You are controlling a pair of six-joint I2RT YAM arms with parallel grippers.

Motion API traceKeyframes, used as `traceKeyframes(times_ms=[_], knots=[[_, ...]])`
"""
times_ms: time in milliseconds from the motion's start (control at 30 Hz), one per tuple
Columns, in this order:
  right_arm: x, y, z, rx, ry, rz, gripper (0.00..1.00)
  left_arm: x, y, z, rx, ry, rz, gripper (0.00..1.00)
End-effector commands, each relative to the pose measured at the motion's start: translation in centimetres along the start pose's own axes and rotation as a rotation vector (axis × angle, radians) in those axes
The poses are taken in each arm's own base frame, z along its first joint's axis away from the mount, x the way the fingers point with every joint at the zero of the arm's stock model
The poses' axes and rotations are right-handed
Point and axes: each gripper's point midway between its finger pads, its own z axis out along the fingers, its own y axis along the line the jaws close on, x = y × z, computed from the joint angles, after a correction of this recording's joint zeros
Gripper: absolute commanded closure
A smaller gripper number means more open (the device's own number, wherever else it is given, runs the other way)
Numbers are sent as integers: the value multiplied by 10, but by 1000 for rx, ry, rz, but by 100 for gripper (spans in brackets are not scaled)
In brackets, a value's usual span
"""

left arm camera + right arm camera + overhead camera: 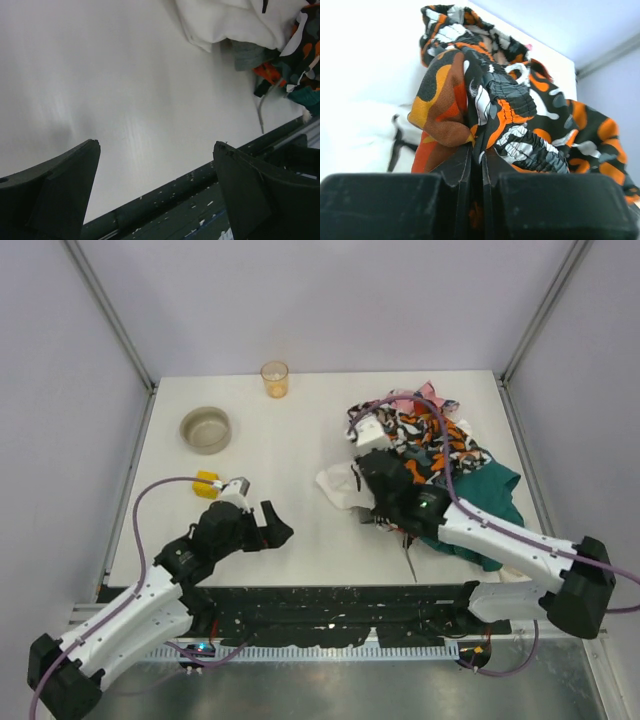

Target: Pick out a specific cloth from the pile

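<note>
Left gripper (157, 147) spread wide over bare table (290, 455); right gripper (476, 165) clenched on camouflage fabric at the pile (440, 440).
On the left, the left gripper's fingers stand well apart with nothing between them, near the table's front edge; a small yellow object (206, 483) lies just beyond it. A beige bowl (206, 429) and an orange cup (274, 378) sit farther back. Toward the middle, a white cloth (340, 488) spills from the heap's left side. In the left wrist view the grey cloth (247, 54) peeks out from under that white cloth's edge, mostly covered, touching orange-and-black print beside it. The right gripper's fingers are pressed almost together, pinching a fold of the camouflage garment (495, 105). A teal garment (490, 490) lies at the pile's right, partly under the right arm.
</note>
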Motion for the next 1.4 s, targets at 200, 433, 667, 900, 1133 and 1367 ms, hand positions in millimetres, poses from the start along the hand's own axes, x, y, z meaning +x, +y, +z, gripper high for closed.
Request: traceKeyframes(times_ms=[200, 433, 667, 900, 1133, 1367], knots=[[96, -111, 48, 167, 158, 533, 94, 4, -134, 56, 503, 203, -40, 1], [167, -107, 82, 142, 367, 673, 95, 24, -227, 81, 710, 330, -50, 4], [166, -97, 78, 91, 345, 705, 95, 12, -215, 154, 482, 173, -115, 17], [162, -99, 73, 90, 324, 708, 95, 33, -193, 192, 349, 183, -112, 25], [170, -95, 69, 84, 340, 710, 94, 26, -214, 210, 403, 135, -197, 35], [180, -97, 68, 116, 357, 700, 95, 19, -240, 194, 452, 132, -194, 98]])
